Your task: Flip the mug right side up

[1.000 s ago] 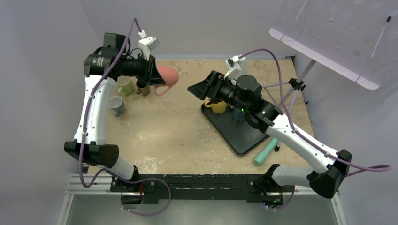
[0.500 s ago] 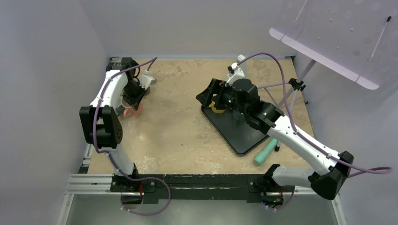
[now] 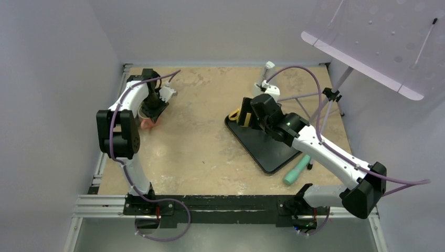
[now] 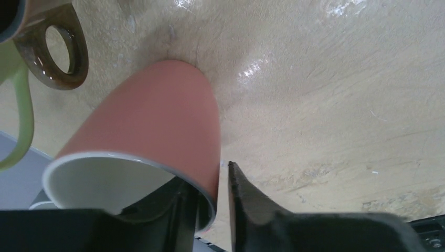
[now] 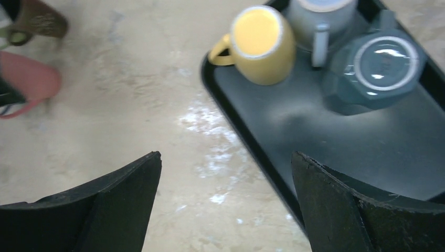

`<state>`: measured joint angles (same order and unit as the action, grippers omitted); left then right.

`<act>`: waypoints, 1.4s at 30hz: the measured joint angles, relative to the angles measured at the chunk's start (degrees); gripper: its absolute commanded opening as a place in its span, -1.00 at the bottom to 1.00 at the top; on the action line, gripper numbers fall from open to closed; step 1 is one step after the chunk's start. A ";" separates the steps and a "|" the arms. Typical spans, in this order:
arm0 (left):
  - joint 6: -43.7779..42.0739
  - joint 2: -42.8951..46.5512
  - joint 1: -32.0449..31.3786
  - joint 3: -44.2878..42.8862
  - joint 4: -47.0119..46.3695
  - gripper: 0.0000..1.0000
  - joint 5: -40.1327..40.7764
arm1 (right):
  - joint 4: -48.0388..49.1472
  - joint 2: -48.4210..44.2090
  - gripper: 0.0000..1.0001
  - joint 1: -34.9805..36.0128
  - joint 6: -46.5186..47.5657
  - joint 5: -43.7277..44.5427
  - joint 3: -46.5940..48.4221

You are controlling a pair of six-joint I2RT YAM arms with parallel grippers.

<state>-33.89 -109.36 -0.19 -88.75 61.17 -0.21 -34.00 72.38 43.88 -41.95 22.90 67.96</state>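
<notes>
The pink mug [image 4: 157, 121] stands at the table's far left with its white mouth toward the left wrist camera and its base on the table. My left gripper [image 4: 210, 178] straddles its rim. One finger is inside the mug, and the outer finger [image 4: 246, 205] stands a thin gap off the wall, so the jaws are slightly open. From above, only a pink patch of the mug [image 3: 148, 123] shows under the left gripper [image 3: 153, 111]. My right gripper [image 5: 225, 155] is wide open and holds nothing. It hangs over the yellow mug at the tray's left edge [image 5: 246, 152].
A brown mug [image 4: 52, 52] and a green mug [image 4: 21, 110] sit close beside the pink one. The black tray [image 3: 267, 152] holds a yellow mug [image 5: 260, 44], a grey mug [image 5: 320, 21] and a blue-grey mug [image 5: 375, 71]. A teal object [image 3: 296, 169] lies right of the tray, and a tripod [image 3: 330, 97] stands at the back right.
My left arm swung the pink mug down from mid-air to the table's left side, and its jaws have eased apart. My right gripper dropped toward the tray's left edge and opened wider.
</notes>
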 measured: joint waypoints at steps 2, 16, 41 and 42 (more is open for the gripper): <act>-0.37 0.00 0.04 0.39 -0.74 -0.05 0.11 | -1.44 0.02 0.91 -1.77 0.98 1.01 -1.07; 0.24 8.20 1.25 -4.04 6.10 0.33 -8.70 | 2.05 16.04 0.68 -6.03 28.76 -8.07 11.47; 0.68 20.35 1.25 6.60 9.35 0.33 -16.28 | -17.07 55.10 0.64 -6.34 61.48 -13.05 42.80; 0.68 20.35 1.25 6.60 9.29 0.33 -16.39 | -17.16 54.60 0.60 -6.36 61.51 -13.00 42.23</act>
<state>-33.21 -89.01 1.06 -82.15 70.46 -16.60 -51.16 126.98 37.52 19.55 9.89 110.19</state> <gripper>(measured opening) 0.666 0.852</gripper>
